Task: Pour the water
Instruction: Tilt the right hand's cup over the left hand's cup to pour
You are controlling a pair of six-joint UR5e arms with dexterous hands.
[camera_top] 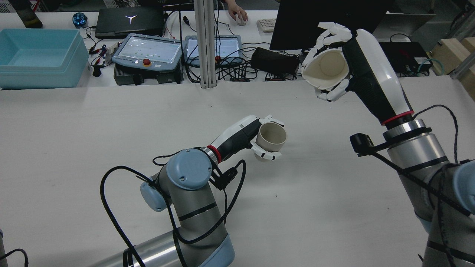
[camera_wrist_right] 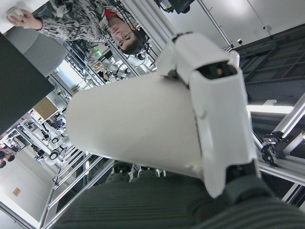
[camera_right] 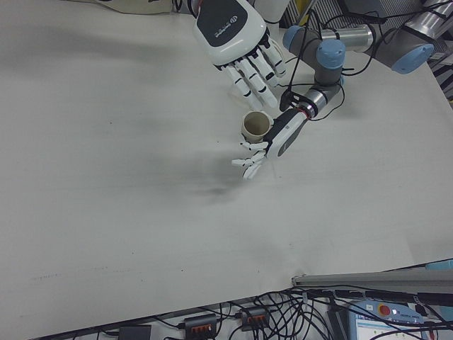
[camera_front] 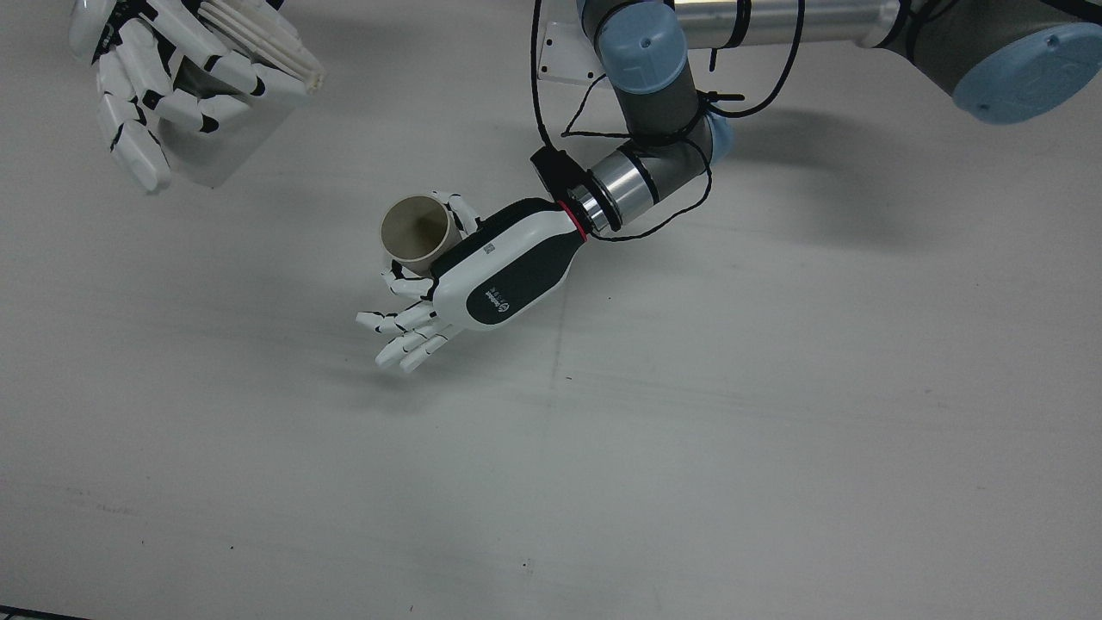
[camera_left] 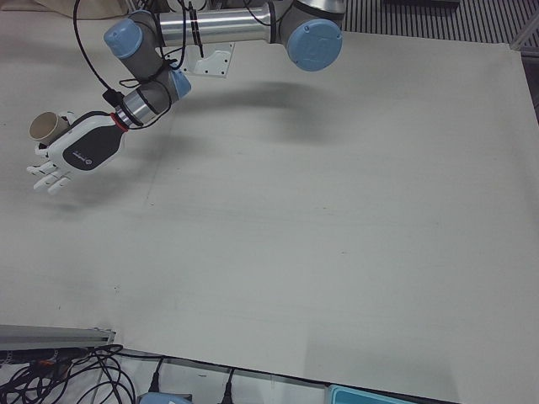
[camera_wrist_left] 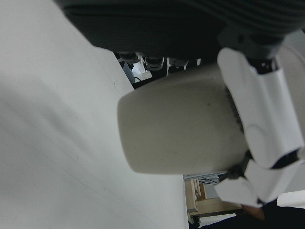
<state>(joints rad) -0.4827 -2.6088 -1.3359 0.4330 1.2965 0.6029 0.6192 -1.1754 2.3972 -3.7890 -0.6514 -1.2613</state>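
Rear view shows the left hand (camera_top: 256,137) clamped around a beige cup (camera_top: 271,138), held upright with its mouth up, just above the white counter (camera_top: 111,122) near the middle. That cup is plain, smooth and matte, tapering a little toward the base, and its inside looks dry, though the bottom is too dim to be sure. The right hand (camera_top: 347,59) is raised well above the counter at the far right, its fingers (camera_top: 328,35) wrapped around a white cup (camera_top: 326,68) that is tipped on its side, the open mouth facing left and down toward the lower cup but still well apart from it. This white cup is wider, with a pale inner wall and a flat round bottom showing; from the front view its outer wall appears ribbed. In the left hand view the beige cup fills the picture, a finger pressed against its side. Behind the counter lie tablets, cables and a blue tub (camera_top: 39,57).
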